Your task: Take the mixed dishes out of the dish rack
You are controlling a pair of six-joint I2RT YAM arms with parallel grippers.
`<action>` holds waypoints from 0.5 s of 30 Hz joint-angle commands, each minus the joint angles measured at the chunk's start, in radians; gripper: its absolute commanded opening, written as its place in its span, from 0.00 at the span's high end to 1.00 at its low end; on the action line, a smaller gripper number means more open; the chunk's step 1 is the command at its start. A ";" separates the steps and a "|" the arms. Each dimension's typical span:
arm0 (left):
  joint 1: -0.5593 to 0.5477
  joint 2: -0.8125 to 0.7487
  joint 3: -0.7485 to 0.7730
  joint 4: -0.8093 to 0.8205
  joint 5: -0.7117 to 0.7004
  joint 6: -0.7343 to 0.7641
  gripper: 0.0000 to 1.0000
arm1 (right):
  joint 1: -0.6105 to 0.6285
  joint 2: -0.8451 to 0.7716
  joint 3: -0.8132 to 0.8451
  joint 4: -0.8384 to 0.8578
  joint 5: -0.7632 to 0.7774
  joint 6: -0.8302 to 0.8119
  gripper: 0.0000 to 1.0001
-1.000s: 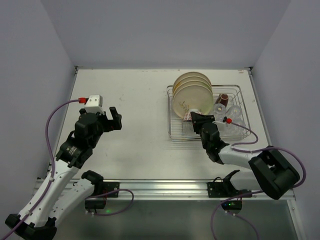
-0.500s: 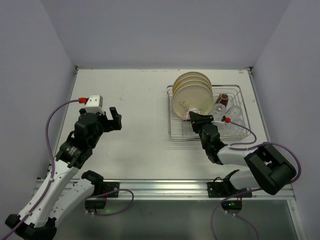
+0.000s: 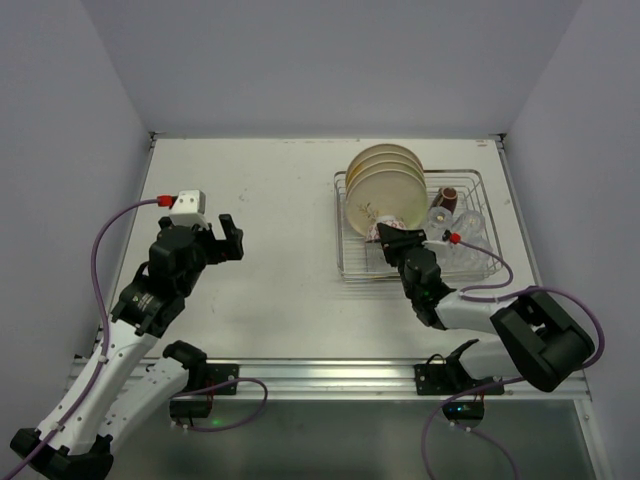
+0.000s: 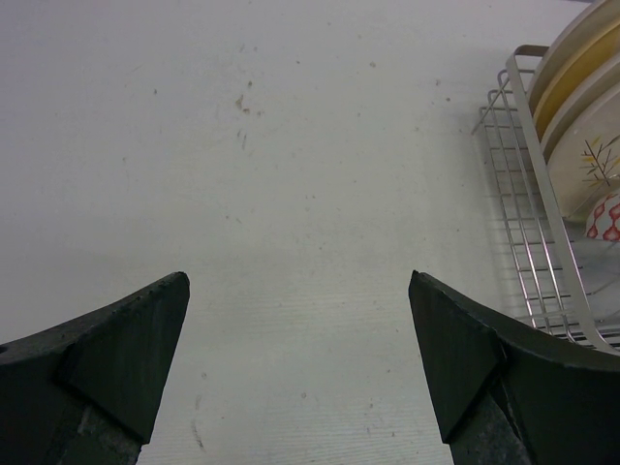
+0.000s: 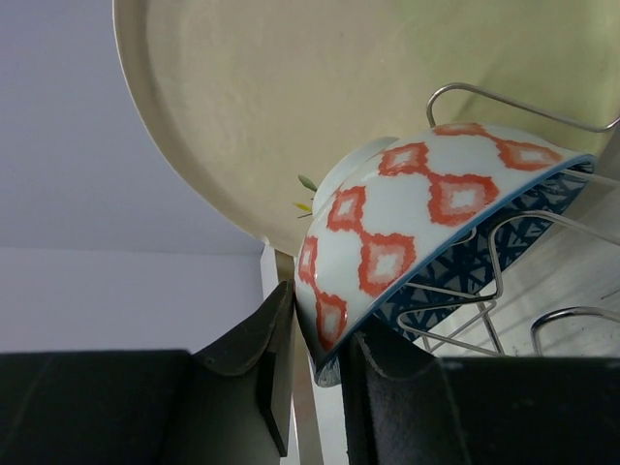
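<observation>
Though top view hides it, wrist shows right claw (image 5: 318,325) pinching bowl (image 5: 407,228); left claw (image 4: 298,279) spread.

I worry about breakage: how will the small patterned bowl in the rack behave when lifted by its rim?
The bowl looks glazed, so probably stiff, slippery and fragile. The right pincer pinches only its rim, so it may swing. Rack wires cross it and might catch.

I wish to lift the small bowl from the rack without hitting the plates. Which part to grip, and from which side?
Its rim, at the near lower edge, coming from the dish rack's front. The small bowl stands tilted on edge before a plate, so its thin wall fits between the jaws, one inside, one outside, as the right gripper has it.
</observation>
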 commanded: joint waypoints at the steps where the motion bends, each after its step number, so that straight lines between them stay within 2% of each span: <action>1: -0.005 -0.011 -0.012 0.037 0.014 0.020 0.00 | -0.007 -0.078 0.085 0.262 0.080 -0.069 1.00; 15: -0.005 -0.023 -0.014 0.039 0.017 0.021 0.00 | -0.008 -0.049 0.183 0.270 0.063 -0.077 1.00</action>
